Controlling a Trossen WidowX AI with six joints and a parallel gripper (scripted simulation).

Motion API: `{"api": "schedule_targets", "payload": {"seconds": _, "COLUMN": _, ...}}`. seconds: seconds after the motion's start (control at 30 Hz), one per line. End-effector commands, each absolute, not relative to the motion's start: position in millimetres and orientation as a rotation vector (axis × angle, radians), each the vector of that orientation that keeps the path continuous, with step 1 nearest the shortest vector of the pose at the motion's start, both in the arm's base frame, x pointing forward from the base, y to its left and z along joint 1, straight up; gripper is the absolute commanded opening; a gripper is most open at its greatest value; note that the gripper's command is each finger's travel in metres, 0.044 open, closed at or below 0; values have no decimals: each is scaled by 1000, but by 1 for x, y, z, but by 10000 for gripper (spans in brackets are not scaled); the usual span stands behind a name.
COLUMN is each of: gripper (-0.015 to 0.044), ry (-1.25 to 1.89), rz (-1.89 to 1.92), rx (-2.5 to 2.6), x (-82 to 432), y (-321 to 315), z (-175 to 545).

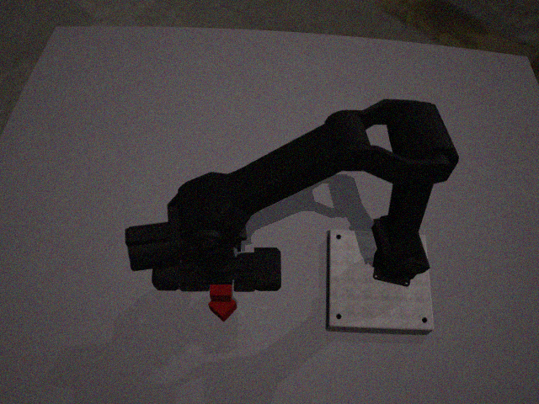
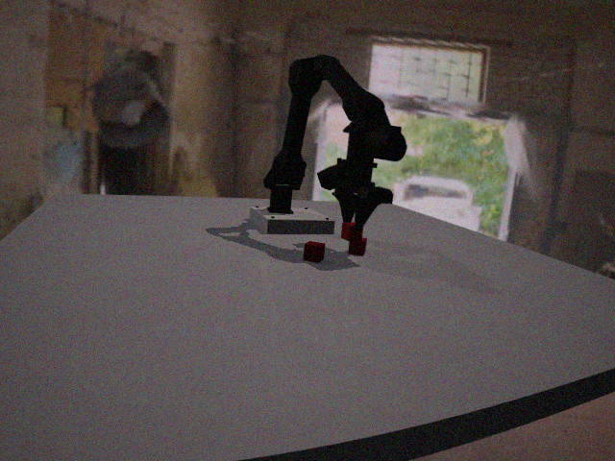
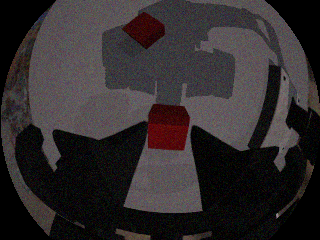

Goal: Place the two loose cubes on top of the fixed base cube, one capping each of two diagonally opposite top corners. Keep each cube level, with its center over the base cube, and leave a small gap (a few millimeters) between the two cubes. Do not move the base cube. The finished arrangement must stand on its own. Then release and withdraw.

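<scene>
The base cube (image 1: 223, 308) (image 2: 357, 247) stands on the table, turned like a diamond in the top view; it is hidden in the wrist view. One loose red cube (image 1: 221, 290) (image 2: 347, 230) (image 3: 168, 136) is level at the base cube's top, offset toward one corner, and seems to rest on it. My gripper (image 2: 355, 230) (image 3: 169, 128) is slightly open around this cube, with thin gaps beside it in the wrist view. In the top view the fingertips are hidden. The other loose cube (image 2: 313, 252) (image 3: 145, 30) lies on the table, hidden under the arm in the top view.
The robot's mounting plate (image 1: 356, 300) (image 2: 300, 227) (image 3: 264, 105) stands to the right in the top view. The arm reaches left from it over the cubes. Its shadow falls across the other loose cube.
</scene>
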State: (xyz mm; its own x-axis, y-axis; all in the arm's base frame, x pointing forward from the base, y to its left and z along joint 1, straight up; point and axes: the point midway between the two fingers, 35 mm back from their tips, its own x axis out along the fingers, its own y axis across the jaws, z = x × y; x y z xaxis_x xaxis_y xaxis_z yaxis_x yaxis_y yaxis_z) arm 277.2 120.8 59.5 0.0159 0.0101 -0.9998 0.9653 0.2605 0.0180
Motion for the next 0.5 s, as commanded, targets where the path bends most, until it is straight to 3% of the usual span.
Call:
{"api": "schedule_targets", "payload": {"seconds": 0.0, "gripper": 205, "ry": 1311, "rz": -990, "rx": 1032, "x": 278, "y": 121, "z": 68}}
{"api": "schedule_targets", "payload": {"seconds": 0.47, "gripper": 205, "ry": 1311, "rz": -990, "rx": 1032, "x": 278, "y": 121, "z": 80}}
